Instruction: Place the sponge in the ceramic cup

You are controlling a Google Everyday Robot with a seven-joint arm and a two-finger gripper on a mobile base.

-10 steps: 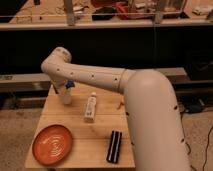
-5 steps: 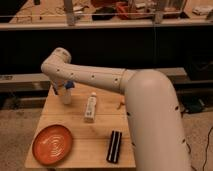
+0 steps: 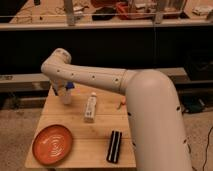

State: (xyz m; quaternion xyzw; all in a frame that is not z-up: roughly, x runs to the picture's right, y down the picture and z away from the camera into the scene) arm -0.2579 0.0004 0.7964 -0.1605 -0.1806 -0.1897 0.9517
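One claw [image 3: 61, 90] & blue sponge [image 3: 70, 85] above wht cup [image 3: 66, 97]

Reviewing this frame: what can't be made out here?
- Gripper, camera view, at the table's far left corner by the ceramic cup: mostly hidden by the arm, so its hold on the sponge is unclear.
- Sponge: only a blue patch shows; whether it is inside the cup cannot be told.
- Small orange item: too small to identify.
- Table: its right side is covered by the arm.
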